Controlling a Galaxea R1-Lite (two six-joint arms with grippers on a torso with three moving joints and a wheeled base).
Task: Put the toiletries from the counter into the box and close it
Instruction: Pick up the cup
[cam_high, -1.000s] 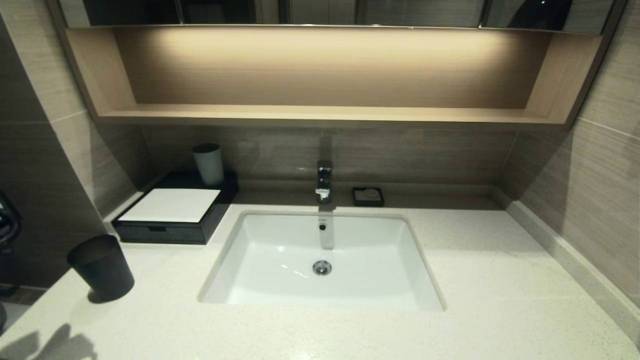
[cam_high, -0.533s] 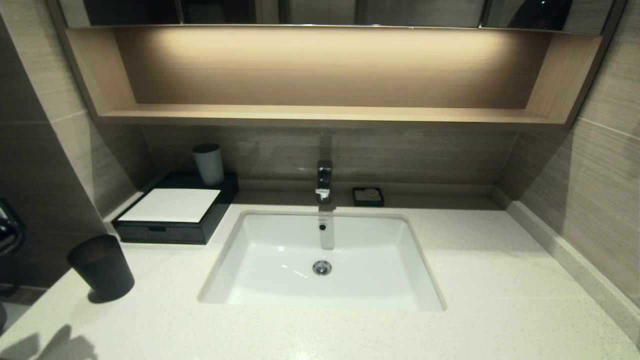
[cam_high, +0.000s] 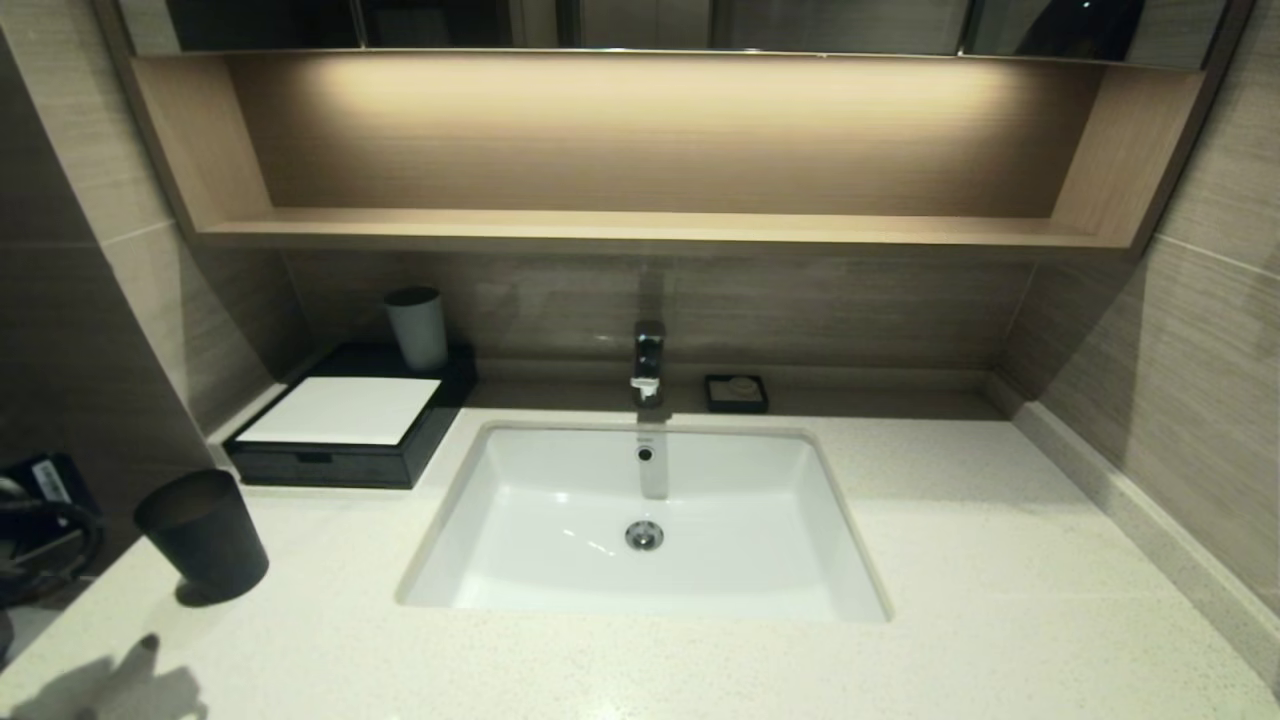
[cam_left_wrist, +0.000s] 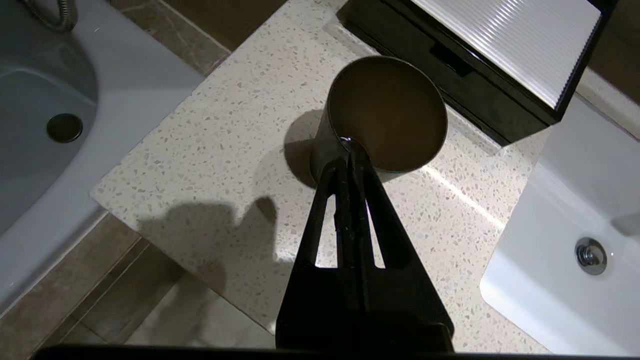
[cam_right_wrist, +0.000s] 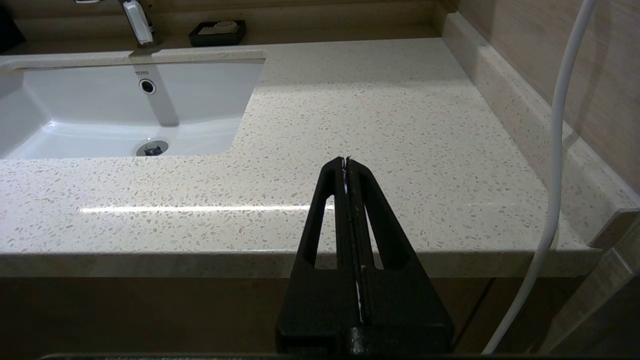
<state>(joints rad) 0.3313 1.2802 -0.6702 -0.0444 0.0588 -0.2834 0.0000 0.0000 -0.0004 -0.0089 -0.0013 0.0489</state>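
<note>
While my left pincer (cam_left_wrist: 352, 145) is hovering closed short of the cup (cam_left_wrist: 385, 115), I am judging it should open before reaching the box (cam_left_wrist: 480, 65) drawer; my right pincer (cam_right_wrist: 346, 161), closed, is idling.

Basin (cam_high: 640, 520) sits sunk mid-counter (cam_high: 1000, 560). Box (cam_high: 345, 425) at back left, a cup (cam_high: 418, 328) on its rear corner. Tapered cup (cam_high: 203, 535) in front of box, nr left edge. Tap (cam_high: 648, 362) behind basin; soap dish (cam_high: 736, 393), probably, to its right.
</note>
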